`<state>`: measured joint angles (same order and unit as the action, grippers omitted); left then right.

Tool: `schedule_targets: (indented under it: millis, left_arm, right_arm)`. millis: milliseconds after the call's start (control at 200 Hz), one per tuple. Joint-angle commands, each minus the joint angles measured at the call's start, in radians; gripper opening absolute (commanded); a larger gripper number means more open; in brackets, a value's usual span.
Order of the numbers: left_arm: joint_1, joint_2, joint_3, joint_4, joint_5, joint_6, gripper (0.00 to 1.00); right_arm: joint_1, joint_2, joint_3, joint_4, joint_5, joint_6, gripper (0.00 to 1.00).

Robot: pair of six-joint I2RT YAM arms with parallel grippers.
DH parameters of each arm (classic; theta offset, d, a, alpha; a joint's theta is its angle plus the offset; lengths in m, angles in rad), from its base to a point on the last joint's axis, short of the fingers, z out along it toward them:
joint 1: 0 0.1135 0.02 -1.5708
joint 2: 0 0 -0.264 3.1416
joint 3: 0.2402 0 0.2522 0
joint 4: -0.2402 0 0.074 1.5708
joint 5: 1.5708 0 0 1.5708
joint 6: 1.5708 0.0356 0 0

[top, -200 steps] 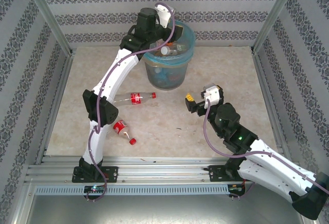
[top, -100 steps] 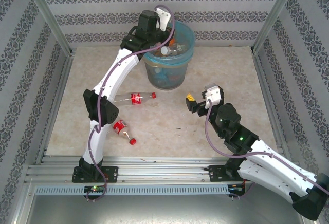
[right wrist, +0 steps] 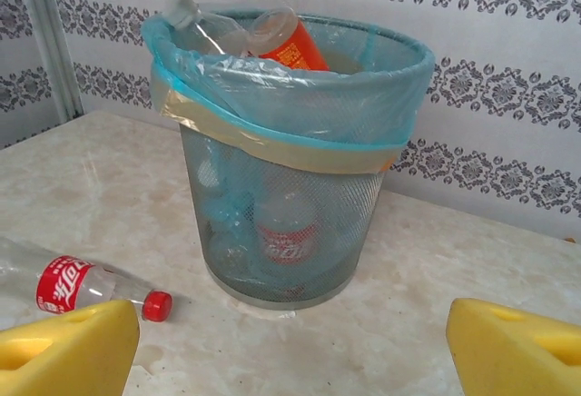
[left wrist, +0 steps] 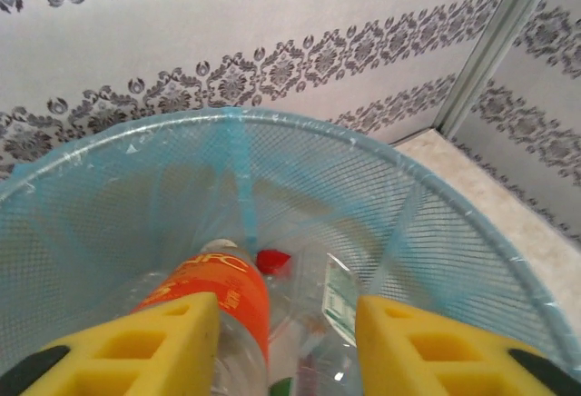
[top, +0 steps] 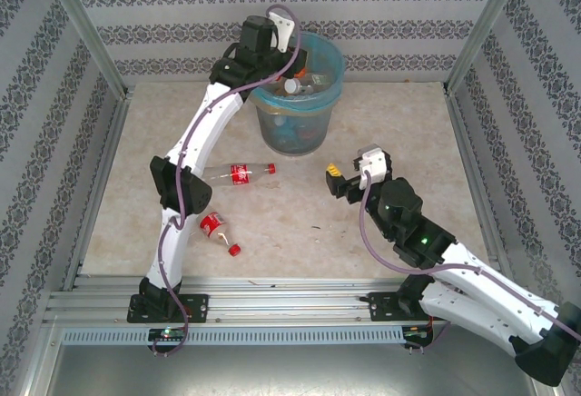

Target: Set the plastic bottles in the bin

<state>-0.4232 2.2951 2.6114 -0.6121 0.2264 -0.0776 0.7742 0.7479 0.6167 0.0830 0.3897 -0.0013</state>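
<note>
The bin (top: 338, 87), mesh with a light-blue bag, stands at the back of the table and holds several plastic bottles. My left gripper (left wrist: 288, 323) hangs over its mouth (left wrist: 408, 232), open. An orange-labelled bottle (left wrist: 227, 287) lies in the bin beside the left finger, not clamped. In the top view the left gripper (top: 283, 46) sits at the bin's left rim. My right gripper (right wrist: 292, 314) is open and high over the table, facing the bin (right wrist: 290, 123). Two red-labelled bottles lie on the table, one long (top: 238, 173) and one crumpled (top: 218, 230). The long bottle (right wrist: 68, 285) lies left of the right gripper (top: 340, 181).
Patterned walls and metal posts (top: 86, 42) enclose the table on three sides. The rail (top: 272, 301) with both arm bases runs along the near edge. Bare marble tabletop (top: 408, 133) lies right of the bin.
The left wrist has shifted slightly left over the bin's rim. The right arm has barely moved, and the bottles on the table lie where they were.
</note>
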Motion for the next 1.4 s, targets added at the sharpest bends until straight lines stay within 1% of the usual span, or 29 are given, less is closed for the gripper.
schedule_targets:
  millis: [0,65,130,185,230,315,390,525,630,664,689,754,859,939,1064,1179,1264,1394]
  left_arm:
    - [0.009,-0.115,0.010,0.022,0.083,-0.055,0.49]
    - [0.006,-0.177,-0.032,0.043,0.104,-0.067,0.50]
    - [0.003,-0.261,-0.114,0.074,0.108,-0.069,0.50]
    - [0.001,-0.353,-0.239,0.120,0.094,-0.070,0.50]
    - [0.001,-0.448,-0.386,0.185,0.065,-0.068,0.50]
    - [0.002,-0.645,-0.710,0.373,-0.007,-0.055,0.55]
    - [0.004,-0.792,-0.933,0.469,-0.127,-0.035,0.56]
    - [0.015,-0.980,-1.190,0.463,-0.275,0.007,0.57]
    - [0.023,-1.097,-1.359,0.435,-0.373,0.058,0.62]
    - [0.033,-1.130,-1.408,0.429,-0.402,0.074,0.63]
    - [0.042,-1.155,-1.442,0.425,-0.429,0.080,0.65]
    - [0.070,-1.211,-1.516,0.424,-0.473,0.087,0.65]
    - [0.132,-1.286,-1.615,0.428,-0.502,0.046,0.66]
    - [0.177,-1.321,-1.671,0.427,-0.498,0.009,0.66]
    - [0.234,-1.328,-1.696,0.407,-0.448,-0.031,0.67]
    - [0.273,-1.313,-1.690,0.414,-0.390,-0.050,0.67]
    - [0.297,-1.301,-1.681,0.412,-0.344,-0.059,0.67]
    - [0.321,-1.303,-1.691,0.419,-0.301,-0.070,0.68]
  right_arm:
    - [0.006,0.033,0.060,-0.011,-0.055,0.003,0.87]
    - [0.018,0.065,0.082,-0.018,-0.095,-0.016,0.86]
    - [0.029,0.104,0.107,-0.024,-0.161,-0.043,0.86]
    - [0.042,0.146,0.132,-0.035,-0.226,-0.073,0.86]
    - [0.053,0.188,0.157,-0.047,-0.276,-0.095,0.86]
    - [0.074,0.275,0.200,-0.062,-0.371,-0.129,0.86]
    - [0.097,0.364,0.248,-0.079,-0.441,-0.167,0.87]
    - [0.147,0.536,0.340,-0.107,-0.555,-0.225,0.87]
    - [0.187,0.681,0.416,-0.096,-0.587,-0.218,0.88]
    - [0.198,0.726,0.442,-0.087,-0.580,-0.205,0.88]
    - [0.202,0.765,0.461,-0.082,-0.570,-0.193,0.88]
    - [0.201,0.854,0.515,-0.083,-0.566,-0.184,0.87]
    - [0.187,0.982,0.578,-0.083,-0.519,-0.258,0.86]
    - [0.137,1.071,0.650,-0.103,-0.553,-0.276,0.87]
    - [0.081,1.203,0.773,-0.153,-0.581,-0.335,0.92]
    - [0.067,1.311,0.891,-0.211,-0.561,-0.400,0.96]
    - [0.057,1.378,0.979,-0.270,-0.560,-0.413,0.97]
    - [0.050,1.478,1.133,-0.437,-0.605,-0.428,0.96]
